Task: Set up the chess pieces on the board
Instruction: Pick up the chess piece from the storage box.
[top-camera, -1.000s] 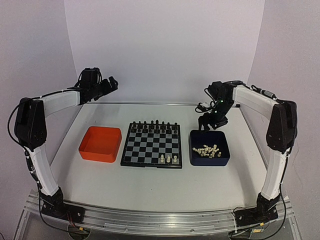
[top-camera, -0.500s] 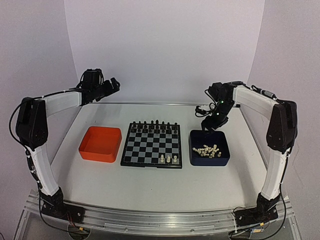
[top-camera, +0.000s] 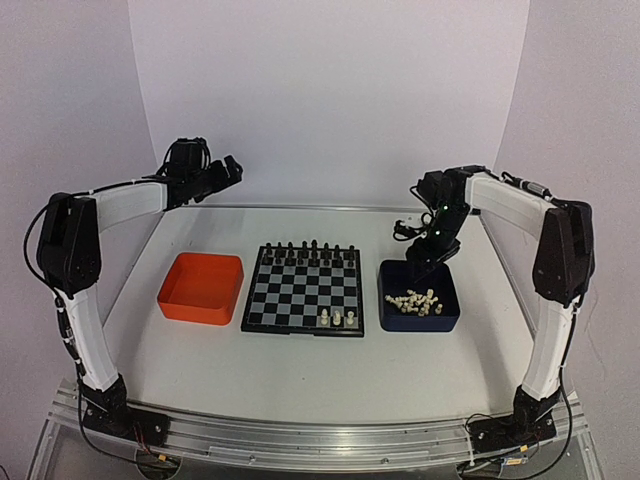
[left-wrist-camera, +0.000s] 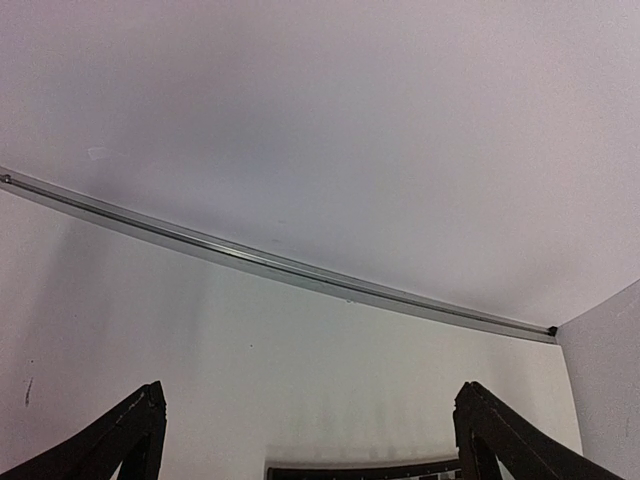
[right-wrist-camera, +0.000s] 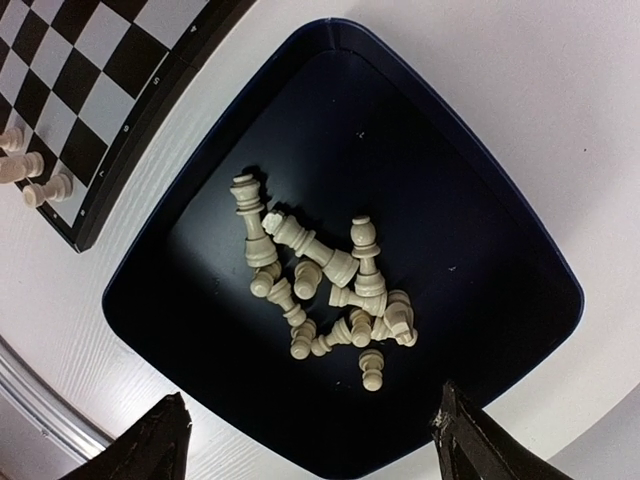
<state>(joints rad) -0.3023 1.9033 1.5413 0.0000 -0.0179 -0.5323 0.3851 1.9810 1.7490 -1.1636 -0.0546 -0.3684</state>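
Note:
The board lies mid-table, with a row of black pieces along its far edge and three cream-white chess pieces at its near right. Several more cream-white chess pieces lie heaped in the dark blue tray to the right of the board. In the right wrist view the heap lies in the tray, with the board corner at upper left. My right gripper is open and empty above the tray's far edge; it also shows in the right wrist view. My left gripper is open and empty, high at the back left; it also shows in the left wrist view.
An empty orange tray sits left of the board. A metal rail runs where the table meets the back wall. White walls close in the back and sides.
My right gripper has moved toward me and down over the blue tray's far edge. My left gripper has shifted slightly right.

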